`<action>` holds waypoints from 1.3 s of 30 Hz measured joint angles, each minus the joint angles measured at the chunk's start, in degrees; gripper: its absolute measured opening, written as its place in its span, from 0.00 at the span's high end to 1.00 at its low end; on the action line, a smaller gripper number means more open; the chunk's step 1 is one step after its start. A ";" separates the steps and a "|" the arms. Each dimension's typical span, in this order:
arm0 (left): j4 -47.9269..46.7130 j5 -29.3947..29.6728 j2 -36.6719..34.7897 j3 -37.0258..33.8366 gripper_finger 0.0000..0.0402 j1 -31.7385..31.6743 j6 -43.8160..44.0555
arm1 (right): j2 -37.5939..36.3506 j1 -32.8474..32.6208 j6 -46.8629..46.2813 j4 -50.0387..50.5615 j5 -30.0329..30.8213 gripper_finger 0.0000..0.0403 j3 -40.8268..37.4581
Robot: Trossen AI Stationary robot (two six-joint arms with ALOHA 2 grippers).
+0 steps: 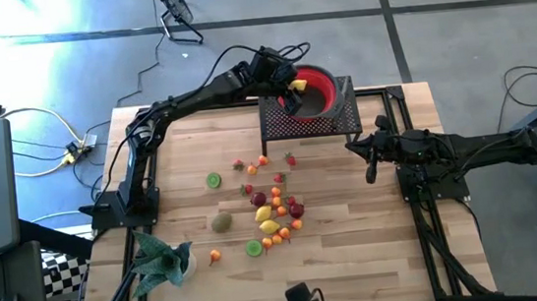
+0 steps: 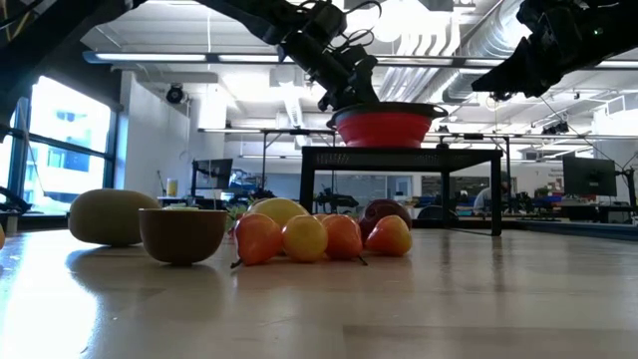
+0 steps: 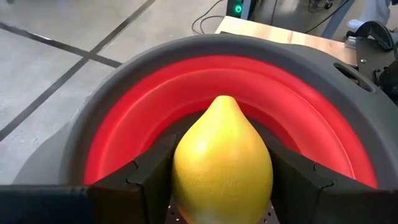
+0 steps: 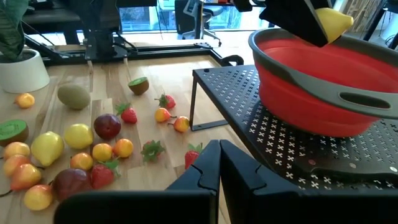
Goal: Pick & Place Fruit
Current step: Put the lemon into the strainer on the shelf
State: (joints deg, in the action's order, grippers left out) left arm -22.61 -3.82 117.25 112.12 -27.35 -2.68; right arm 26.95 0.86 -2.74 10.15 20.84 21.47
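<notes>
Lemon (image 3: pixel 222 163) in left gripper (image 1: pixel 294 87) above bowl (image 1: pixel 322 87)

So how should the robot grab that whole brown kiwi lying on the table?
Grip the kiwi across its short middle, coming straight down from above. It lies on its side as a rounded oval, apart from the other fruit, so the gripper has room on both long sides. The right gripper is free, though the left arm's base looks nearer.

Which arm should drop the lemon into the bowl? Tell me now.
Left. The left tool already grips the lemon over the red bowl. The right tool, shut and holding nothing, waits beside the black stand.
</notes>
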 joint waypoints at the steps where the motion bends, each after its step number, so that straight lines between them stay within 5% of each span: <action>1: 0.12 0.01 0.00 0.00 0.48 0.00 -0.01 | 0.01 0.02 0.00 -0.02 0.00 0.99 0.00; 39: 0.15 0.07 0.02 0.00 0.48 0.02 -1.60 | -0.01 0.02 -0.02 -0.02 0.00 0.99 0.00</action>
State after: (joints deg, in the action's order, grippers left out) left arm -22.46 -3.75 117.27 112.12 -27.33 -4.27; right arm 26.94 0.88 -2.76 10.13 20.84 21.47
